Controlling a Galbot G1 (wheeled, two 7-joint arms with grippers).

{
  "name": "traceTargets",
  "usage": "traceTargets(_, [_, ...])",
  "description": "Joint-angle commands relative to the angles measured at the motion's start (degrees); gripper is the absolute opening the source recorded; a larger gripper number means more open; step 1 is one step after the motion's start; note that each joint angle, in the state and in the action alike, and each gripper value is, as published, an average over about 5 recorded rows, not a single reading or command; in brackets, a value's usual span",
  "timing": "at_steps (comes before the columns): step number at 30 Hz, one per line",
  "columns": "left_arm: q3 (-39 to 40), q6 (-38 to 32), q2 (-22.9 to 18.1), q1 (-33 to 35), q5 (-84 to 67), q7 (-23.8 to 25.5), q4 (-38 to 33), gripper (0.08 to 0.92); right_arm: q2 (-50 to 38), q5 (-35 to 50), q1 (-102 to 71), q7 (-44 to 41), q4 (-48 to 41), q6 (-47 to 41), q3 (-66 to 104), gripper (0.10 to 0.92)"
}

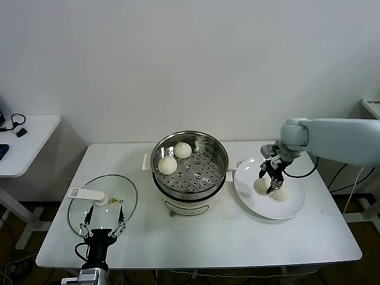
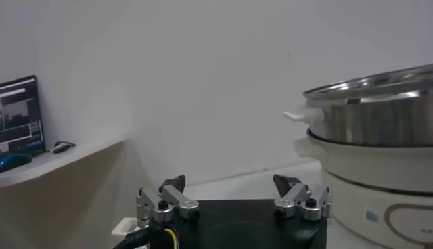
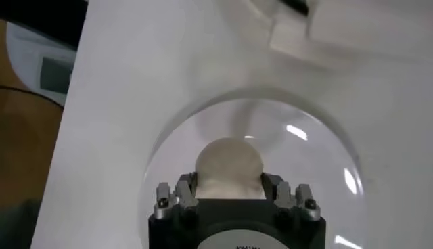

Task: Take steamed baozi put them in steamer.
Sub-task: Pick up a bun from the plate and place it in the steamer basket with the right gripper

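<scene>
The steamer (image 1: 219, 155) stands mid-table with two cream baozi on its perforated tray, one at the back (image 1: 182, 149) and one at the left (image 1: 167, 165). It also shows in the left wrist view (image 2: 379, 122). Two more baozi are at the white plate (image 1: 291, 209) to the right. My right gripper (image 1: 267, 184) is above the plate, shut on the left baozi (image 1: 260, 187); the other baozi (image 1: 281, 193) lies on the plate. In the right wrist view the gripper (image 3: 229, 188) pinches that baozi (image 3: 229, 162) on both sides. My left gripper (image 1: 102, 218) is open and empty, parked at the front left.
A flat glass lid with a white handle (image 1: 89, 195) lies at the table's front left, under my left gripper (image 2: 230, 184). A second white table (image 1: 24, 142) stands at the far left. The table's front edge is close to the lid.
</scene>
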Motion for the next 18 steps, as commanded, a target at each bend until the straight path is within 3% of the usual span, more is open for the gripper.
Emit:
traceTargets(1, [-0.04,-0.31,0.42,0.29,0.12,-0.09,0.13,0.823,2.96,-2.22,14.49,-2.62,-0.38,18.34,-6.29,0.636])
traceTargets(6, [-0.24,-0.03,0.47,0.3,0.02,-0.07,0.05,0.823,4.67,-4.67,17.52,-2.63,-2.67,30.96,-5.57,0.636])
traceTargets(18, [0.27,0.4,0.22,0.65,0.55,0.03,-0.32,0.823,12.88,-9.33,20.39,3.44,0.2,47.12,-0.55,0.636])
